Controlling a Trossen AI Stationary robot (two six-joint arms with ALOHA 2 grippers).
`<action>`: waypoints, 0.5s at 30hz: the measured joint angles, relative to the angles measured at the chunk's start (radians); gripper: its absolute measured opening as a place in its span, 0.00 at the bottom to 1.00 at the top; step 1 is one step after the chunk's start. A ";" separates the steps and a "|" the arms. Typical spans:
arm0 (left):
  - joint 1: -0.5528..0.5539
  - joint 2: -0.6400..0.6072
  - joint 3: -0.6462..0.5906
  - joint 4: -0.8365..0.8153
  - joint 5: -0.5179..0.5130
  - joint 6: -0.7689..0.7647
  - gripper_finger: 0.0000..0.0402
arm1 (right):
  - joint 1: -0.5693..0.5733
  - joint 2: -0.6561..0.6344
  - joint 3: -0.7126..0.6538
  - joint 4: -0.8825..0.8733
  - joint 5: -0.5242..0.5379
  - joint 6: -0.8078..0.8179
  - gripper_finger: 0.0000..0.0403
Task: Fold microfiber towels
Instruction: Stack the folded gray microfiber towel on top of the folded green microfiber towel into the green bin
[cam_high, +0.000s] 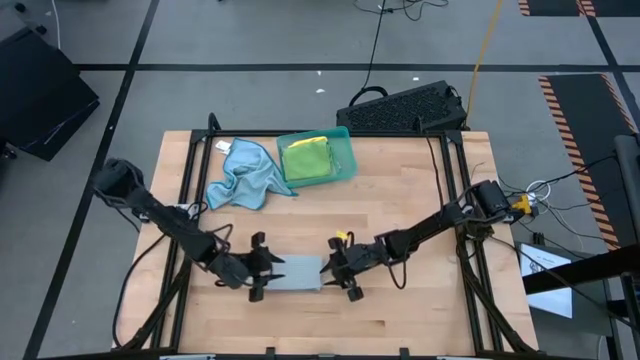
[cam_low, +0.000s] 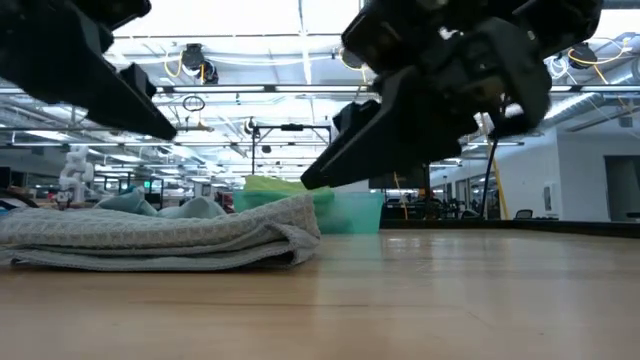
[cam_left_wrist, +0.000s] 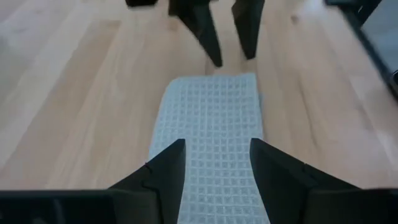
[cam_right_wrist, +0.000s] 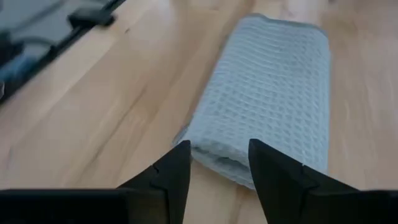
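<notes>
A grey waffle-weave microfiber towel lies folded into a narrow, thick strip on the wooden table, a little in from the near edge and about midway between the left and right edges. Its long sides run left to right. In the right wrist view the end toward that arm is a rounded fold with the layers stacked underneath.

The left pincer sits at the towel's left end with its fingers parted and nothing between them; in its own view they stand over the cloth, and whether the tips touch it is hard to judge. The right pincer sits at the towel's right end, likewise spread and empty, its tips just off the folded end. From table height both hang slightly above the surface.

Bare wood lies open along the near edge and across the whole right half of the table.

Toward the far edge, a crumpled light blue microfiber cloth lies left of centre. Just beside it stands a teal plastic tray holding a folded yellow-green towel stack. Beyond the far edge, a black perforated crate rests on the floor.
</notes>
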 joint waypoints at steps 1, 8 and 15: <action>0.000 0.024 0.014 -0.002 -0.001 -0.006 0.45 | 0.005 0.000 0.000 -0.002 0.000 -0.043 0.39; -0.020 0.250 0.233 -0.067 -0.069 0.049 0.49 | 0.022 0.000 0.000 -0.034 -0.005 -0.216 0.39; -0.027 0.495 0.528 -0.366 -0.148 0.040 0.74 | 0.028 0.000 0.000 -0.045 -0.004 -0.279 0.43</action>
